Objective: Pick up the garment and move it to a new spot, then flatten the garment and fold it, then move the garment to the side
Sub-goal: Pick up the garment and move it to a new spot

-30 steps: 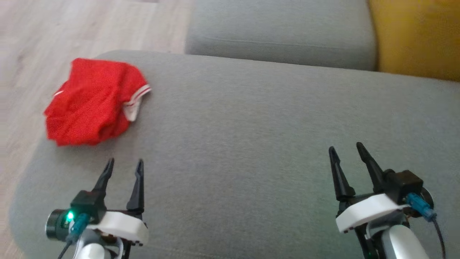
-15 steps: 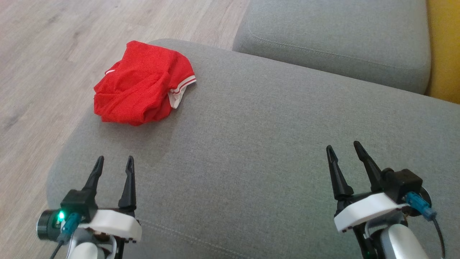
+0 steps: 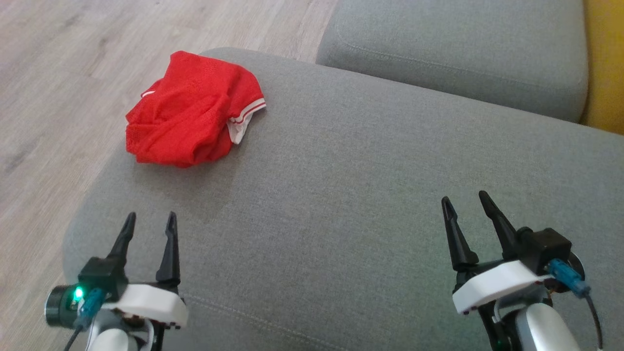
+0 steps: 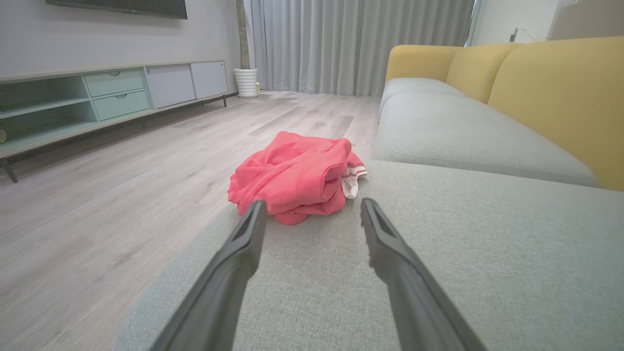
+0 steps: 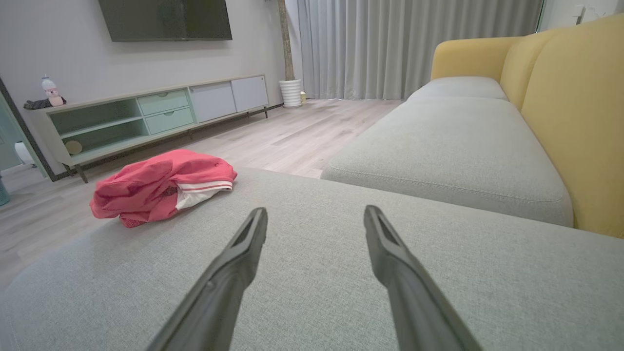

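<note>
Grey sofa cushion (image 3: 341, 195) spreads beneath me, with the crumpled red garment (image 3: 190, 117) lying at its far left corner beside the wooden floor (image 3: 48, 97). My left gripper (image 3: 151, 215) hovers over the near left edge, its fingers (image 4: 390, 248) spread wide and empty, the garment ahead and apart. My right gripper (image 3: 463, 197) is likewise wide open, touching nothing, well apart from the garment.

Head cam looks down, wrist cams low, share garment (image 3: 192, 112)
</note>
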